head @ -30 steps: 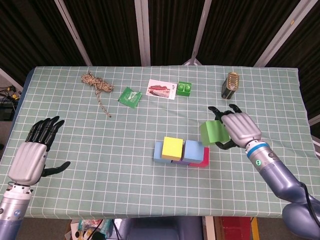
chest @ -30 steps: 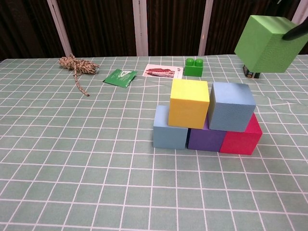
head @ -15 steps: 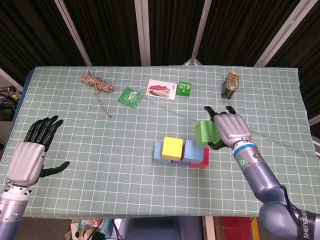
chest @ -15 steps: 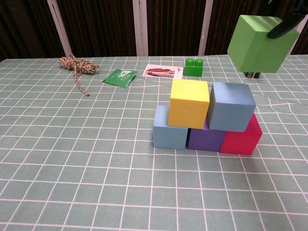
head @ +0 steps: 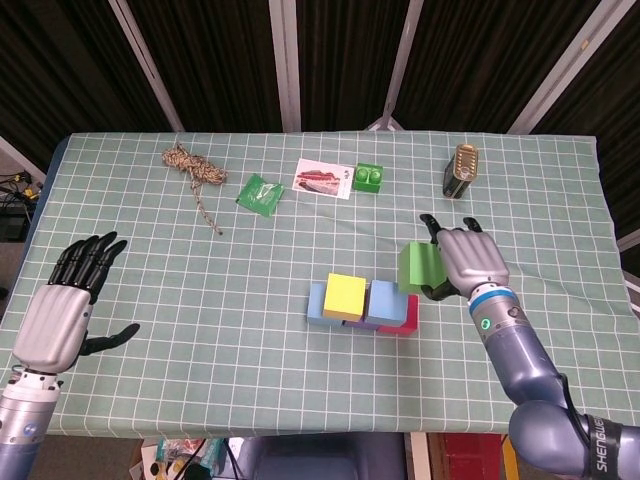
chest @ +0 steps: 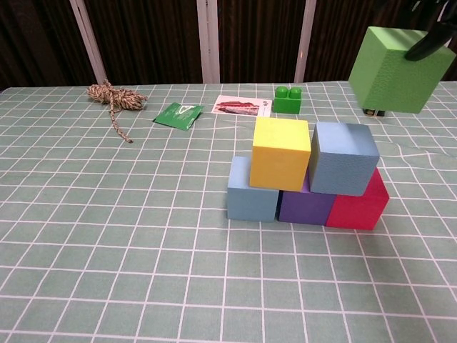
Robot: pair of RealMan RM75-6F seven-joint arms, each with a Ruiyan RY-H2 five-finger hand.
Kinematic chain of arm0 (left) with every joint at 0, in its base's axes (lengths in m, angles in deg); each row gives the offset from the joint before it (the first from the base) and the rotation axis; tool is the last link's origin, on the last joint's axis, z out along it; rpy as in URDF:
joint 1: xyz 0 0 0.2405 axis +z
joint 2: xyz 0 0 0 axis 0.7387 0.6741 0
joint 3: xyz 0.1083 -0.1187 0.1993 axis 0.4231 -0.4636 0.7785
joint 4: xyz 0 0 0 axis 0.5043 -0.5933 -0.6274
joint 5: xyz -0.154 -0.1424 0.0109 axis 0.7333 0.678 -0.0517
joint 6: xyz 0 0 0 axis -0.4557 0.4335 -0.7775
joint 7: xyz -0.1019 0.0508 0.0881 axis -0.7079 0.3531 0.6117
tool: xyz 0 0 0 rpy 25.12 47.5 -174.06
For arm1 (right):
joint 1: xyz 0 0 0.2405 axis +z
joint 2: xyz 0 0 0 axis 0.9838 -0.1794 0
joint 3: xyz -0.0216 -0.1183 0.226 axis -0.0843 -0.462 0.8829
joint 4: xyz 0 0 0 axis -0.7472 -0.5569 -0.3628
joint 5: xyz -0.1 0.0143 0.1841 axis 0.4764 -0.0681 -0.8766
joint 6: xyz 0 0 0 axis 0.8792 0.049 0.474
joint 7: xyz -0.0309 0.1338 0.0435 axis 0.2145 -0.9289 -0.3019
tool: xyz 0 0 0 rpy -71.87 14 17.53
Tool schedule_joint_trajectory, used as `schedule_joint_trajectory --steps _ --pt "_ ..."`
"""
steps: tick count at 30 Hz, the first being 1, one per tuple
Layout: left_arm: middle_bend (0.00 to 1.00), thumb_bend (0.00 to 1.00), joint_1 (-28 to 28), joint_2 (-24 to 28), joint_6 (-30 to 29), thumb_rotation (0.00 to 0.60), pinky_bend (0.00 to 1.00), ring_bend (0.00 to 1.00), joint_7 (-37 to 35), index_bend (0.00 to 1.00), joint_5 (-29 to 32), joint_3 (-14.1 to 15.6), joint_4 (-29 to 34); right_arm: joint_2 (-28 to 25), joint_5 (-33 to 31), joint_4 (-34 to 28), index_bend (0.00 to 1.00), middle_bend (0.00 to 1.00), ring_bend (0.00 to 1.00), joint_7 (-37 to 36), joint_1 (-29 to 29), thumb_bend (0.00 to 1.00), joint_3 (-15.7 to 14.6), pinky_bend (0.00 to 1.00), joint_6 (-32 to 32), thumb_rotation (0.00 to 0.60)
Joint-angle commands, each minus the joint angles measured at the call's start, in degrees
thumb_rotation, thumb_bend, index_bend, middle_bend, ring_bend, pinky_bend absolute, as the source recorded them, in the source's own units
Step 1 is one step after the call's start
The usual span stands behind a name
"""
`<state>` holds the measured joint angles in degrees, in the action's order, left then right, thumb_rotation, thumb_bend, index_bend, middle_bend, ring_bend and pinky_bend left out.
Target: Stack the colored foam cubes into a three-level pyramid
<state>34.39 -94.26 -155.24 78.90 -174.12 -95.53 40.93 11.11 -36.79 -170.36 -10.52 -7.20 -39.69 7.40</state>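
Green foam cube (head: 420, 267) is held in the robot's right hand (head: 470, 260), raised just right of the stack on the checked surface (head: 200, 300), as seen from the head view; the left hand (head: 62, 315) is kept apart with fingers spread, holding nothing. From the chest view, the green foam cube (chest: 396, 68) is seen aloft above a yellow cube (chest: 280, 152) and grey-blue cube (chest: 344, 157), which rest on light blue (chest: 251, 193), purple (chest: 305, 205) and red cubes (chest: 359, 204).

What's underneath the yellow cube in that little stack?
The yellow cube rests on a light blue cube and a purple cube, bridging both. Only the purple cube's front face shows; its top is covered by the yellow cube and the grey-blue cube beside it.
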Motion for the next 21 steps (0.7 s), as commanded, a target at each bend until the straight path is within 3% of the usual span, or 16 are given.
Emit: schedule_joint_trajectory --steps 1,21 --pt "0.02 0.03 0.01 -0.04 -0.08 0.6 0.0 0.0 0.03 0.0 -0.05 -0.04 0.02 -0.12 -1.4 -0.28 0.0 0.51 0.27 -1.07 -0.08 0.32 0.74 0.0 0.7 0.6" --pt "0.02 0.03 0.11 0.06 -0.25 0.6 0.0 0.0 -0.32 0.0 -0.17 -0.12 0.02 0.66 -3.97 -1.9 0.0 0.53 0.28 -5.11 -0.1 0.32 3.71 0.0 1.47 0.6"
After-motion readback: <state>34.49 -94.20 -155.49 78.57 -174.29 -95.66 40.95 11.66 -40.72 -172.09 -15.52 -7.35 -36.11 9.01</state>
